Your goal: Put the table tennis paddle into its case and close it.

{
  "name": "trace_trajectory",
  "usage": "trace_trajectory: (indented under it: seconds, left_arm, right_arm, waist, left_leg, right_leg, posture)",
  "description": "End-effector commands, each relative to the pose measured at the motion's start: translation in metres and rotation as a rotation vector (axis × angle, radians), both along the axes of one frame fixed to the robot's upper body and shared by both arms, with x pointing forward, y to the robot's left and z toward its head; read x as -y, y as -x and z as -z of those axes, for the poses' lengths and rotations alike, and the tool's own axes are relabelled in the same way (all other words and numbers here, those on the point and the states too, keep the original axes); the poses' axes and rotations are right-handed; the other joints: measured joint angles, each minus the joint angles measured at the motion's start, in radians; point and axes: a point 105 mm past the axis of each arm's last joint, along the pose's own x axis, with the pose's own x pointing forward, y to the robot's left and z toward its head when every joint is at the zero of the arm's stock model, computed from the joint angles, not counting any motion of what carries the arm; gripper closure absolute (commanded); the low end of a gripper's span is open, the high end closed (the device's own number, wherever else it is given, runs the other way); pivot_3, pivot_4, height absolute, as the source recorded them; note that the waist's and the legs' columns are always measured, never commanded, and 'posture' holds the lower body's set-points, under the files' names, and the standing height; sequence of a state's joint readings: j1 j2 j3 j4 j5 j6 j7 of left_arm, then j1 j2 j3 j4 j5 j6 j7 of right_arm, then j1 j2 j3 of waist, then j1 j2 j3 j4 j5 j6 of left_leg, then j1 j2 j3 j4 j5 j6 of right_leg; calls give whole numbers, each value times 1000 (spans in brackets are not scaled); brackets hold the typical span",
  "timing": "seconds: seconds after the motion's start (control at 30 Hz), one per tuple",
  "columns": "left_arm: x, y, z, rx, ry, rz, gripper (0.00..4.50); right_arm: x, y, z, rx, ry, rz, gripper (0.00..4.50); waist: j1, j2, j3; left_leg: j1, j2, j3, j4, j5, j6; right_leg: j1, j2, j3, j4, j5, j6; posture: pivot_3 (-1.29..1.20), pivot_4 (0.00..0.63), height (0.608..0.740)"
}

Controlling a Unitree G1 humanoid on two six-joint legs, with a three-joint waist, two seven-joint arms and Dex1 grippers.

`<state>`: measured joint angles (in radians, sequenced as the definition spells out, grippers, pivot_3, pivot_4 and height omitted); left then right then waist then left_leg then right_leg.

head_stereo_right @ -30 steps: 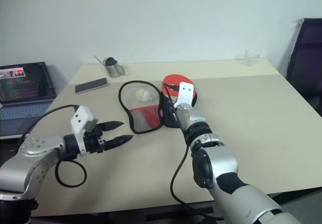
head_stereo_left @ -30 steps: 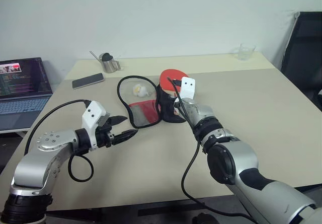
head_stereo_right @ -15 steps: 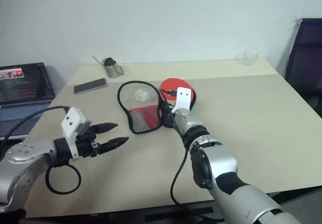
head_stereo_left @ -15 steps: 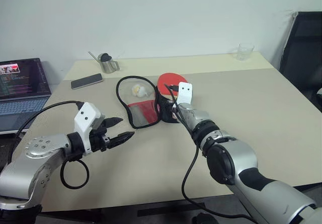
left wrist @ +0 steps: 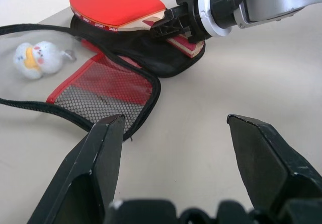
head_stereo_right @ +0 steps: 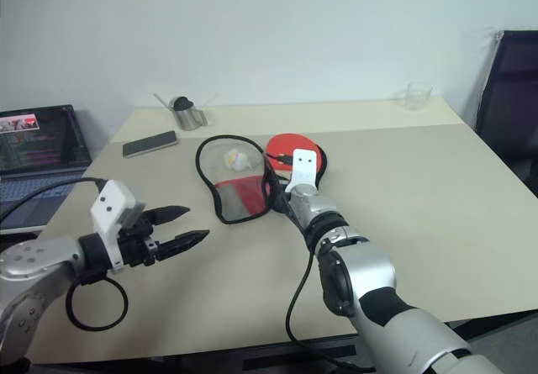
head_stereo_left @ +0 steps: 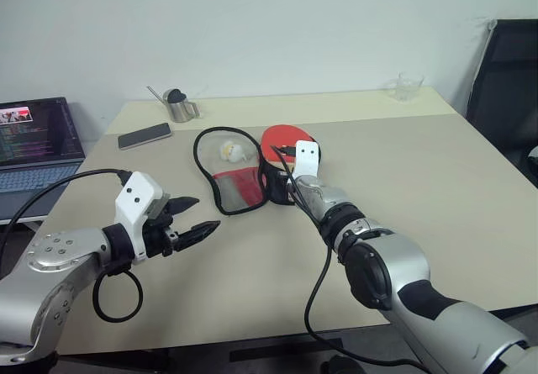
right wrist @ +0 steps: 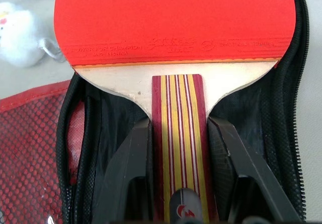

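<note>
The table tennis paddle [right wrist: 173, 17] has a red blade and a striped wooden handle [right wrist: 178, 108]. It lies over the black half of its case [right wrist: 251, 108], which is unzipped and spread flat. My right gripper [right wrist: 179, 128] is shut on the handle, one finger on each side. The case's mesh flap with its red panel [head_stereo_left: 239, 187] lies open to the left of the paddle [head_stereo_left: 282, 134]. Nearer the front edge and left of the case, my left gripper [head_stereo_left: 208, 212] hovers open and empty, pointing toward the flap [left wrist: 115, 90].
A small white plush duck [head_stereo_left: 231, 150] lies on the case's see-through flap. A phone [head_stereo_left: 145, 135] and a metal cup [head_stereo_left: 178, 105] are at the back left, a glass [head_stereo_left: 406, 86] at the back right. A laptop [head_stereo_left: 38, 151] stands off the left edge, a black chair [head_stereo_left: 504, 80] at right.
My left arm has drawn back a little toward me, its gripper still open. The right gripper keeps its hold on the paddle handle over the case.
</note>
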<state>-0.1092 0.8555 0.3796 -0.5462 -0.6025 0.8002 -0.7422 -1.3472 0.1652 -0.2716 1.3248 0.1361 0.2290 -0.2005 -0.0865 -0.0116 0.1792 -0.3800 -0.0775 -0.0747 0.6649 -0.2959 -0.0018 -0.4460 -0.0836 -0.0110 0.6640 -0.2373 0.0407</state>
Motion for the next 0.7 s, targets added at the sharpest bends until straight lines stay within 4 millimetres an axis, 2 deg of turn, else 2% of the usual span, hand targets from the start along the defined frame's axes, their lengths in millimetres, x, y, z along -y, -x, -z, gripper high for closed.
trace_trajectory:
  seconds: [0.03, 0.2, 0.23, 0.3, 0.5, 0.7]
  left_arm:
    - [0, 4, -12, 54, -20, -6, 967]
    - [4, 5, -11, 54, -20, -1, 967]
    - [4, 5, -11, 55, -19, 0, 967]
    - [5, 5, -11, 56, -19, 0, 967]
    - [5, 3, -11, 59, -21, 3, 967]
    - [8, -1, -10, 63, -14, 14, 967]
  right_arm:
    - [-38, 13, -7, 40, -10, -93, 3398]
    - [-40, 13, -7, 33, -27, -92, 3398]
    - [-40, 13, -7, 32, -35, -95, 2688]
    - [-39, 13, -6, 34, -32, -91, 2204]
    - [-36, 12, -6, 36, -27, -85, 102]
    - [-36, 9, -18, 57, -29, -102, 44]
  waist:
    - [0, 0, 0]
    - [0, 0, 0]
    - [0, 0, 0]
    - [0, 0, 0]
    - [0, 0, 0]
    - [0, -1, 0]
  left_leg:
    - [0, 0, 0, 0, 0, 0]
    - [0, 0, 0, 0, 0, 0]
    - [0, 0, 0, 0, 0, 0]
    - [0, 0, 0, 0, 0, 0]
    - [1, 0, 0, 0, 0, 0]
    - [1, 0, 0, 1, 0, 0]
  right_leg:
    - [0, 0, 0, 0, 0, 0]
    - [0, 0, 0, 0, 0, 0]
    - [0, 0, 0, 0, 0, 0]
    - [0, 0, 0, 0, 0, 0]
    - [1, 1, 0, 1, 0, 0]
    - [1, 1, 0, 1, 0, -1]
  posture:
    - [0, 150, 740]
    - [0, 150, 740]
    - [0, 150, 740]
    - [0, 150, 740]
    - [0, 150, 740]
    - [0, 150, 740]
